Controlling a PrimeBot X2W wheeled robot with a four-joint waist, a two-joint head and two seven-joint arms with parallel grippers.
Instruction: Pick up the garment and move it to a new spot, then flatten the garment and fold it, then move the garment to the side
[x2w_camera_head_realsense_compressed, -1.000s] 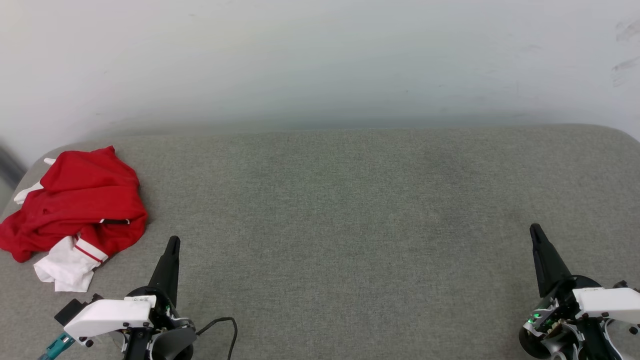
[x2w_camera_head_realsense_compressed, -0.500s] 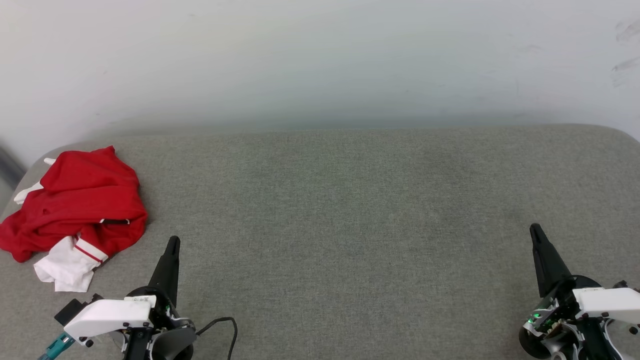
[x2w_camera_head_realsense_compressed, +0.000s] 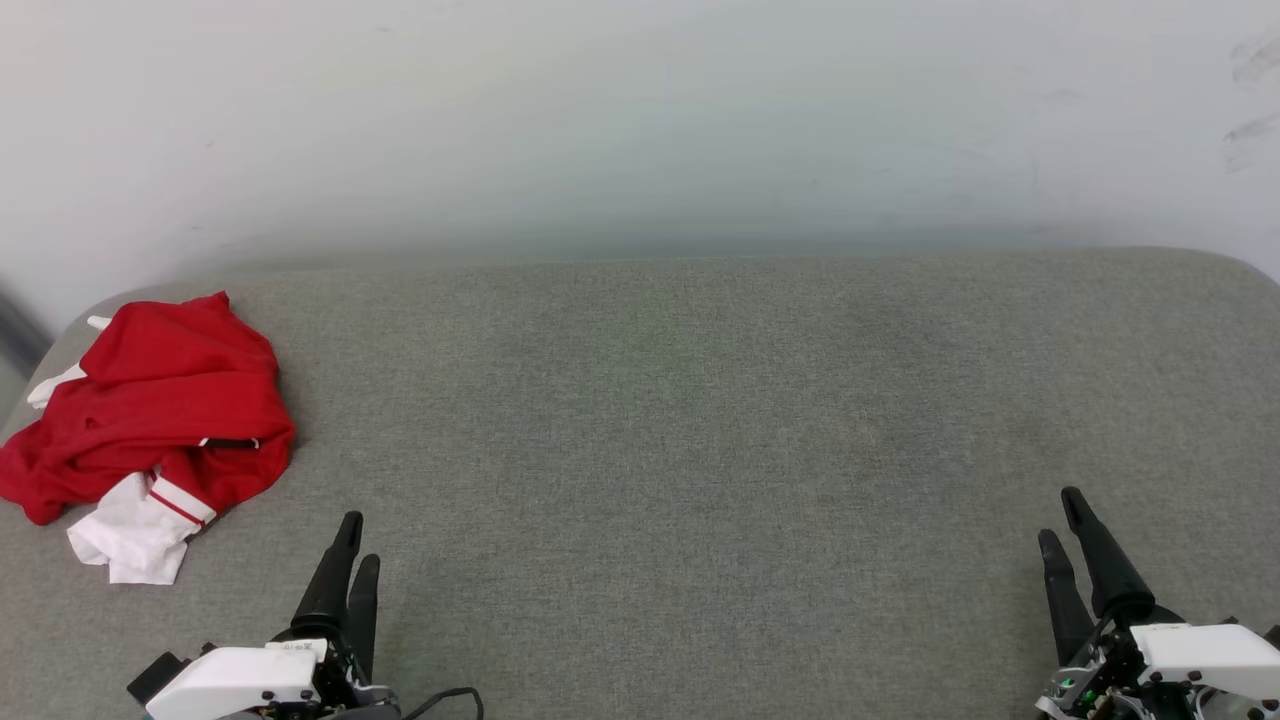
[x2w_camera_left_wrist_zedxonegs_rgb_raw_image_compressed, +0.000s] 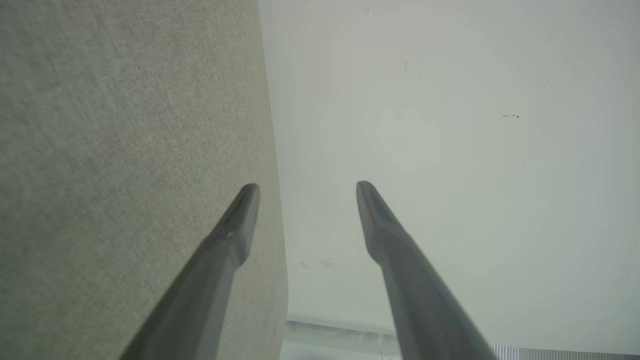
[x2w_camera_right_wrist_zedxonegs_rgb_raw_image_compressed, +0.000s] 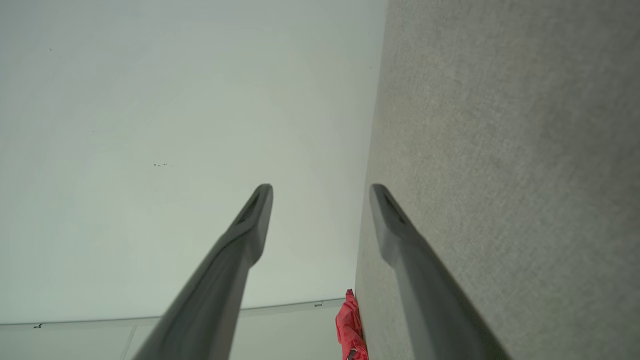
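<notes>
The garment lies crumpled at the far left of the grey fabric surface, red with a white sleeve and striped trim toward the front. A small red sliver of the garment shows at the bottom of the right wrist view. My left gripper sits at the lower left, right of the garment and apart from it. It is open, and my left gripper holds nothing. My right gripper is far off at the lower right. Nothing lies between the spread fingers of my right gripper.
A white wall rises behind the surface's far edge. The surface's left corner is rounded just beyond the garment. A dark cable loops beside the left wrist at the bottom edge.
Both grippers have drawn back toward the bottom edge. Each now shows two separate fingers where a single one showed before. The garment has not moved.
</notes>
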